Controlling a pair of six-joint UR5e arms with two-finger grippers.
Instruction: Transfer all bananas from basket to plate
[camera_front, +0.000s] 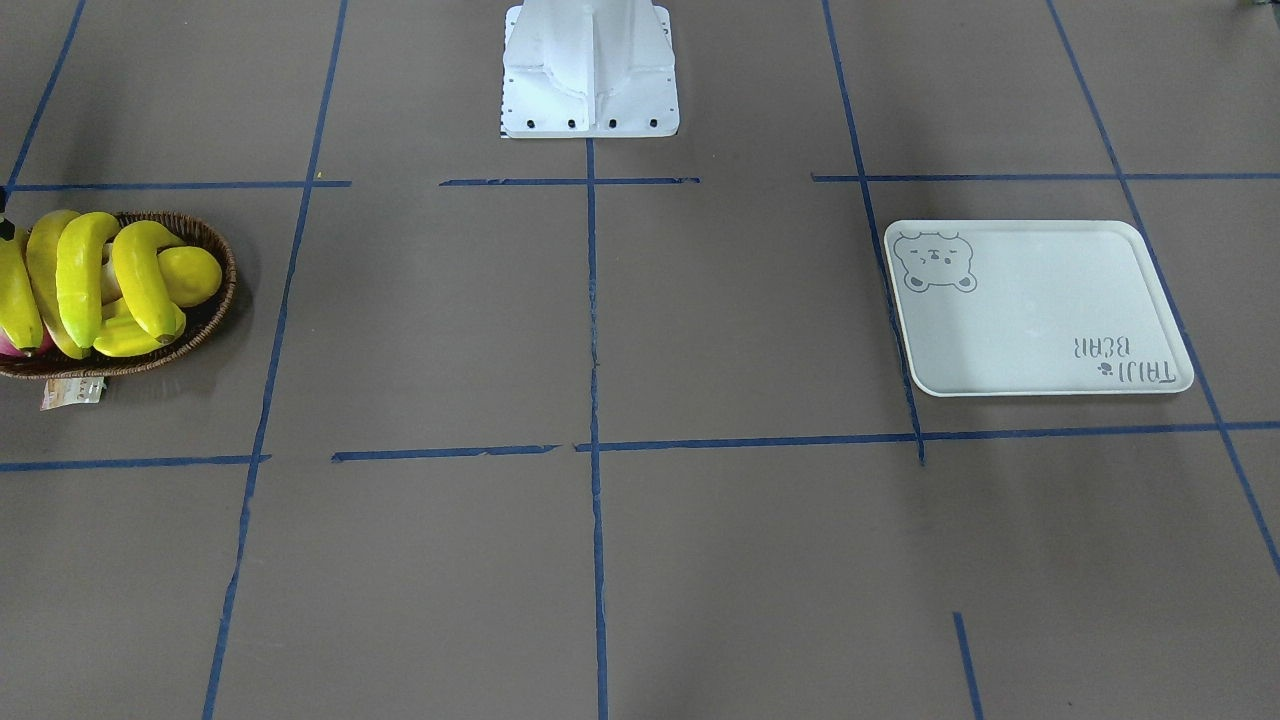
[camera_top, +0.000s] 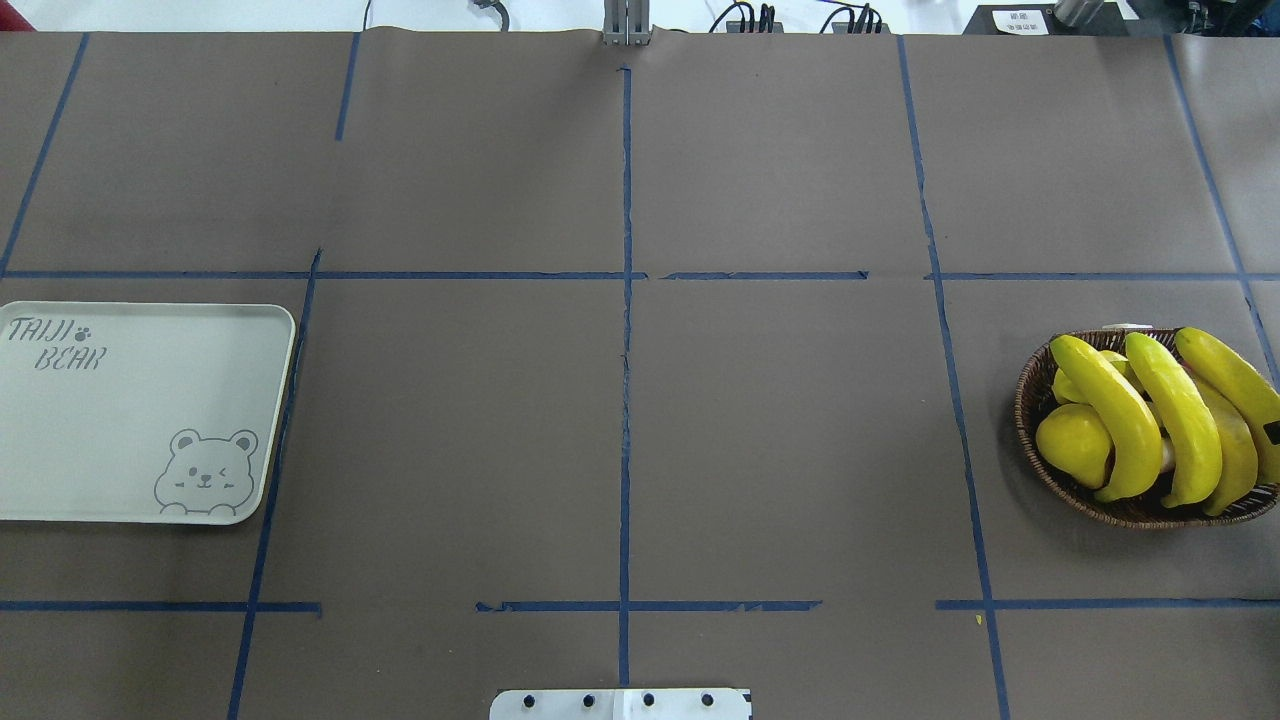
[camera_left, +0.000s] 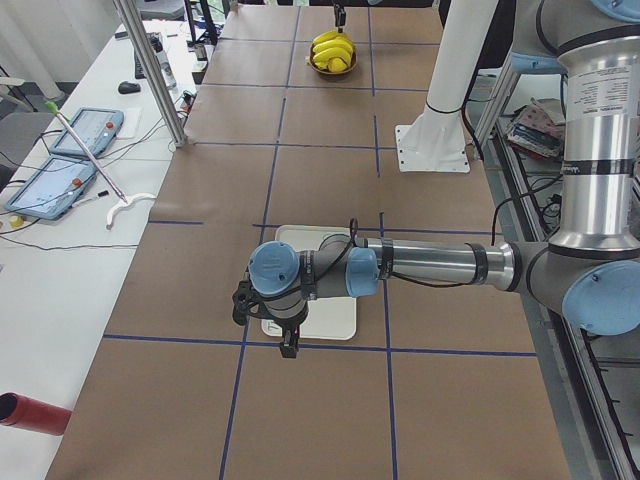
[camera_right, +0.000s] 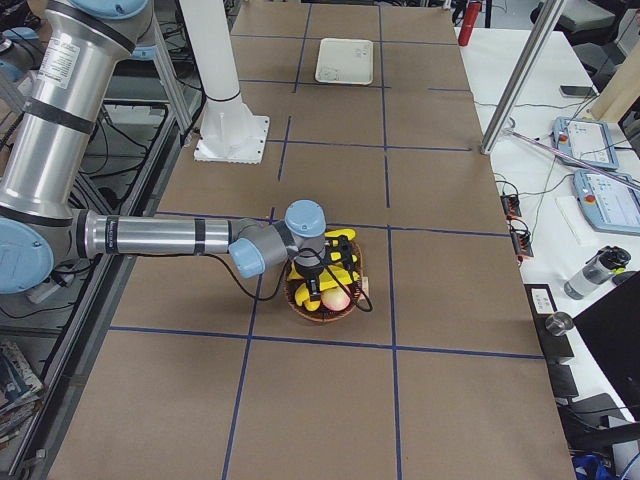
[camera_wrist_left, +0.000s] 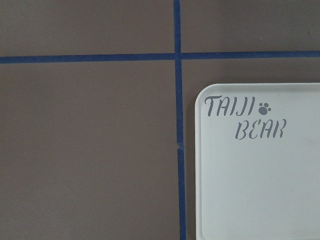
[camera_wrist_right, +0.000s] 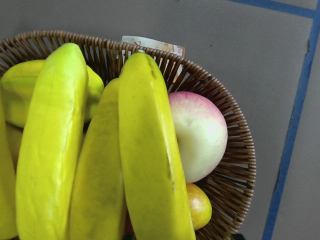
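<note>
Right arm (camera_right: 160, 235) reaches out low, right gripper (camera_right: 318, 290) over the basket (camera_top: 1030, 400) where all four bananas (camera_top: 1110, 410) lie; left arm (camera_left: 430, 265) stretches level, left gripper (camera_left: 288, 345) above the one plate (camera_front: 1040, 310) (left claw open, right claw part open)

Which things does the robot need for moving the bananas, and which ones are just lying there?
For the job: bananas, wicker basket, bear plate.
Just lying about: lemon, peach, both in the basket with the bananas.
</note>
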